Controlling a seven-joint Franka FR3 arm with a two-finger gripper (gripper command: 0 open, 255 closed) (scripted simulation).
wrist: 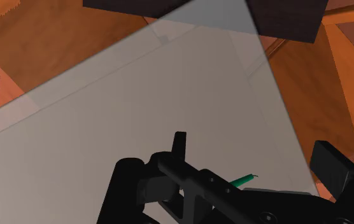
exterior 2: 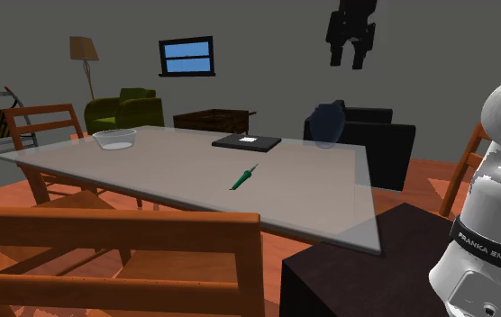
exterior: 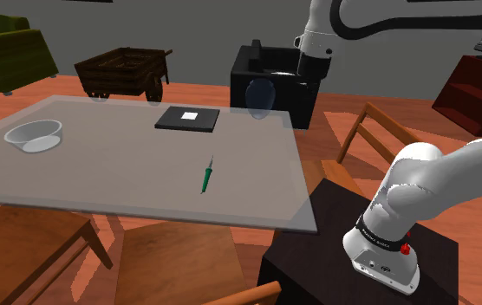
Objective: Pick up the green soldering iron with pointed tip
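The gripper (wrist: 251, 140) covers most of the green soldering iron (wrist: 243, 181); one short end peeks out, which end I cannot tell. The shoulder view's top edge cuts through the arm (exterior: 317, 30).

A slim green soldering iron (exterior: 206, 177) with pale pointed tip lies flat, mid-table, untouched.

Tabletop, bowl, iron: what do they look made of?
Tabletop: looks like tinted glass with a smooth finish; the floor shows dimly through it. Bowl: clear glass or clear plastic, since the tabletop shows through its walls. Iron: green matte handle, possibly plastic, with a thin pale tip, maybe metal; too small to be sure.
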